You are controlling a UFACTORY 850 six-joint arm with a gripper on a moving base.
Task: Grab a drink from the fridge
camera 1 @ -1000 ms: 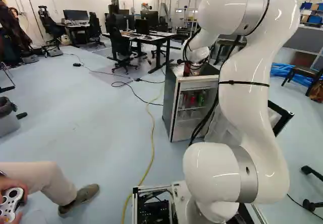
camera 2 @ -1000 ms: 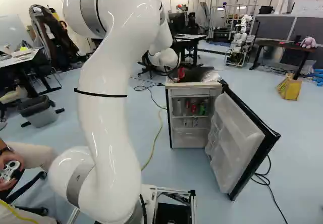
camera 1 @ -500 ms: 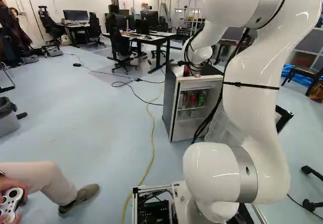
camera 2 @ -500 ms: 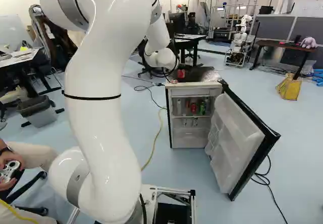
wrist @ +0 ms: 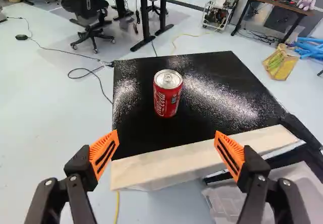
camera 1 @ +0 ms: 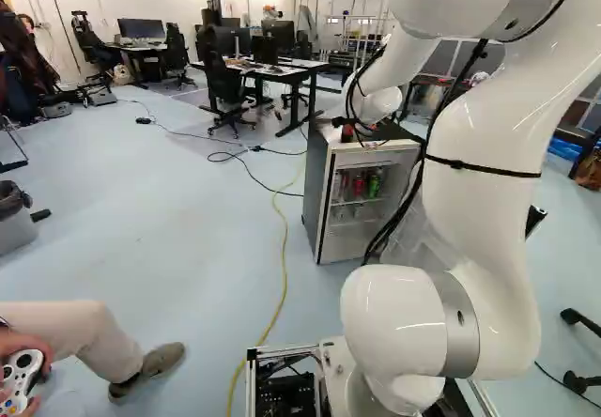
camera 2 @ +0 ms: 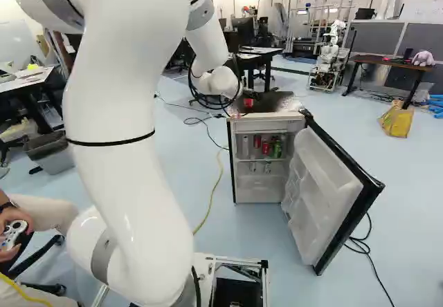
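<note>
Standing upright on the fridge's black top (wrist: 212,82) is a red drink can (wrist: 167,100), silver lid up, ahead of the gripper (wrist: 167,146). Fingers spread wide, orange pads (wrist: 104,154) facing each other, nothing between them; the can touches neither. Surface: dark, glossy, speckled with pale glare on both sides of the can; pale strip (wrist: 166,168) along the front edge. Fridge (camera 2: 230,162) sits on pale blue floor (camera 1: 141,239), door (camera 2: 318,196) swung wide open. Inside, on the upper shelf, red cans (camera 2: 265,147) beside green ones (camera 2: 277,148); clear containers lower down. White arm (camera 2: 124,189) reaches over toward the fridge. Room: yellow cable (camera 1: 285,257) runs over the floor near the fridge; black cable (camera 1: 258,175) loops beyond. Behind, a desk (camera 1: 299,71) with monitors, dark office chair (camera 1: 223,84) beside it. Farther off in the right base view, another robot (camera 2: 331,48) and a yellow bag (camera 2: 396,120) on the floor.
</note>
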